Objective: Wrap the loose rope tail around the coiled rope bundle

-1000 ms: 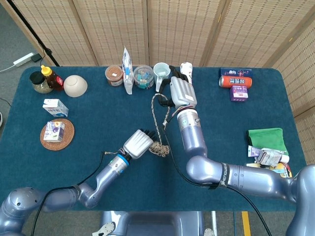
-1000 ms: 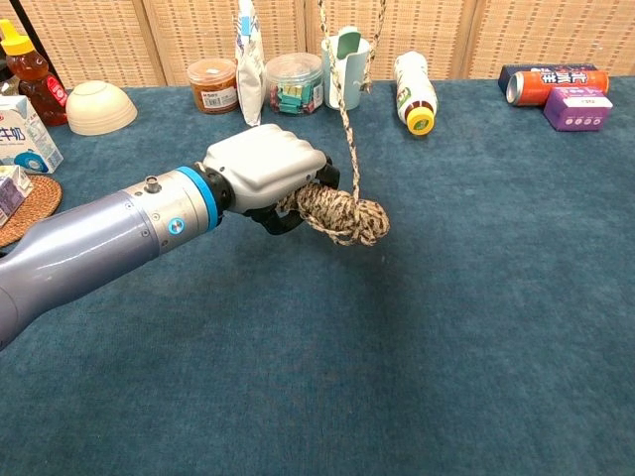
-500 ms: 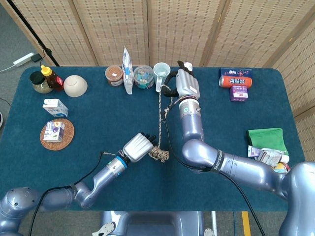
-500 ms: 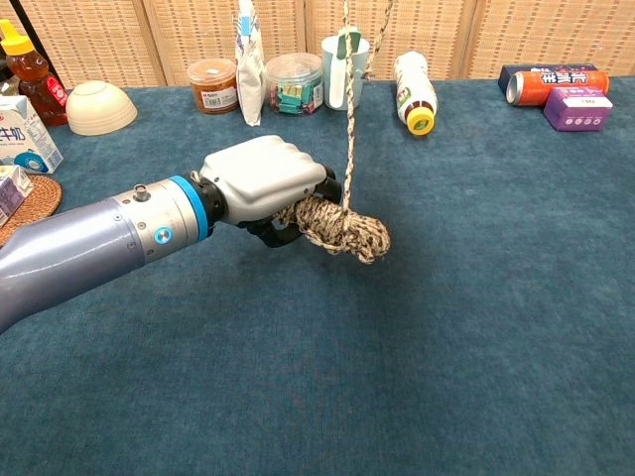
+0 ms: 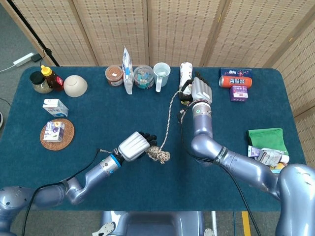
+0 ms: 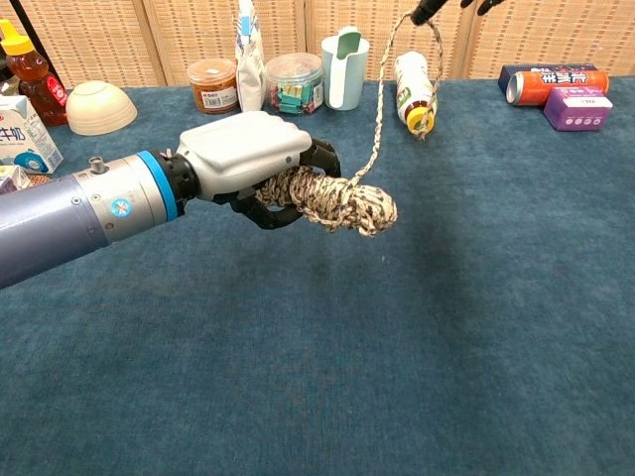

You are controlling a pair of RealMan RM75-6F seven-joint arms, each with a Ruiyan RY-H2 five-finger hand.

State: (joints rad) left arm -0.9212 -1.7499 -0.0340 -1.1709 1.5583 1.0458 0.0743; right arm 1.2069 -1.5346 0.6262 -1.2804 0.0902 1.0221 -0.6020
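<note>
- Left hand [image 6: 243, 164]: nearest item; forearm enters from the left of the chest view; fingers curled around one end of the coiled rope bundle [image 6: 332, 198], holding it clear above the blue surface [image 6: 417, 347]; the other end juts free to the right; risk: the grasp covers only one end, so a sideways tug on the tail could twist the bundle out or drag it loose.
- Coiled rope bundle: thick, lumpy, roughly level, pointing right; in the head view it sits near the middle of the surface, just right of the left hand [image 5: 132, 146]; risk: the turns at the free end look loosely packed, so a new turn laid near that tip may slide off rather than seat.
- Loose rope tail [image 6: 382, 129]: leaves the bundle near its free end and rises up and to the right, fairly taut, with a hanging loop near the top; risk: too much pull would unspool turns or strain the left grasp; too little would leave the wrap slack.
- Right hand [image 5: 199, 91]: raised beyond the bundle, closed on the upper tail with fingers pinching it; only dark fingertips show at the top edge of the chest view; risk: the pinch is small, so the tail could slip through it while circling the bundle.
- White bottle [image 6: 415, 91] and mug [image 6: 344, 58]: bottle lying on its side and mug standing along the far edge, near the tail's hanging loop; risk: a wide sweep of the rope or right arm could snag them or topple the mug.
</note>
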